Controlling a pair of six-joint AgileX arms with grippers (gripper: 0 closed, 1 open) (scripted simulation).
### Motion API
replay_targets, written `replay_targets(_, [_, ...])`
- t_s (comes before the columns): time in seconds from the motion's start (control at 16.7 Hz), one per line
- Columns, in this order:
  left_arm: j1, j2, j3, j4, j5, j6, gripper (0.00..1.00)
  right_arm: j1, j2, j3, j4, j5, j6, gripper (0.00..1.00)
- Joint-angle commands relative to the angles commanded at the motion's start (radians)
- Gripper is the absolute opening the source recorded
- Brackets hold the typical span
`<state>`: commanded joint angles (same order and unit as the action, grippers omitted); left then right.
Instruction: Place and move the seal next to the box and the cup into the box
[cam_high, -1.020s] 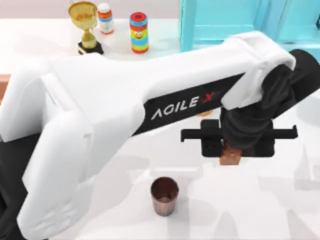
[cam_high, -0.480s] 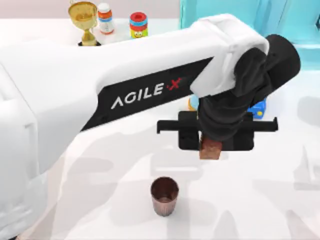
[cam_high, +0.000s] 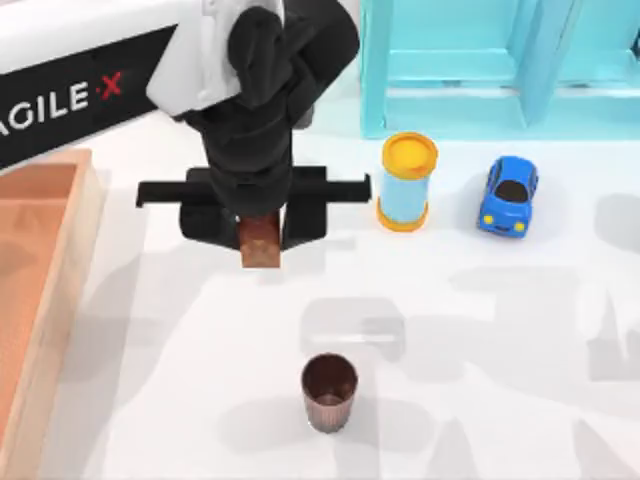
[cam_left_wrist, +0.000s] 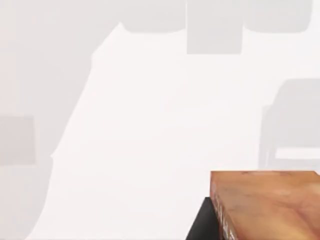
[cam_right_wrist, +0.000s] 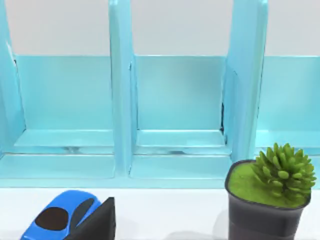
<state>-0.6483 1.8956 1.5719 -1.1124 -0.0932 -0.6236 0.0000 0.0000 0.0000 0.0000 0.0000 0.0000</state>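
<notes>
Top view gave me the left gripper (cam_high: 262, 232) above the table, pinching the small glossy reddish-brown seal (cam_high: 261, 244) between its black fingers, the block's lower end poking out beneath them. I took the large shallow light-wood box (cam_high: 72, 262), with its pale rim and orange-brown floor, as my landmark: it sat at the table's left edge, and the carried seal hung to the right of that rim, near it but not beside it. The small dark brown ribbed cup (cam_high: 329, 391) stood upright on the bare table farther right of the box and nearer the lower edge, well apart from the gripper and untouched. Left wrist view showed the seal (cam_left_wrist: 265, 202) close under the camera, with plain white tabletop beneath it. I judged the step in hand to be the carry of the seal toward its spot next to the box; the next move would call for bringing it closer to the outer wall of the rim, lowering until it sat on the table, then letting go before turning to the cup. I could not tell the right gripper's state from its wrist view.
</notes>
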Motion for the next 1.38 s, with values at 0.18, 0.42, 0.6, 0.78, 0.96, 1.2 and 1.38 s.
replay_targets(0.18, [0.161, -0.121, -0.142, 0.033, 0.017, 0.166, 0.0, 0.0, 0.0, 0.0, 0.0, 0.0, 0.0, 1.0])
replay_targets(0.42, [0.264, -0.226, -0.247, 0.078, 0.034, 0.279, 0.0, 0.0, 0.0, 0.0, 0.0, 0.0, 0.0, 1.0])
replay_targets(0.6, [0.266, -0.229, -0.249, 0.079, 0.035, 0.281, 0.0, 0.0, 0.0, 0.0, 0.0, 0.0, 0.0, 1.0])
replay_targets(0.78, [0.263, -0.221, -0.254, 0.087, 0.032, 0.283, 0.0, 0.0, 0.0, 0.0, 0.0, 0.0, 0.0, 1.0])
replay_targets(0.96, [0.266, -0.205, -0.284, 0.135, 0.033, 0.285, 0.0, 0.0, 0.0, 0.0, 0.0, 0.0, 0.0, 1.0])
replay_targets(1.2, [0.27, -0.185, -0.322, 0.196, 0.034, 0.289, 0.0, 0.0, 0.0, 0.0, 0.0, 0.0, 0.0, 1.0])
replay_targets(1.38, [0.273, -0.168, -0.351, 0.242, 0.036, 0.291, 0.0, 0.0, 0.0, 0.0, 0.0, 0.0, 0.0, 1.0])
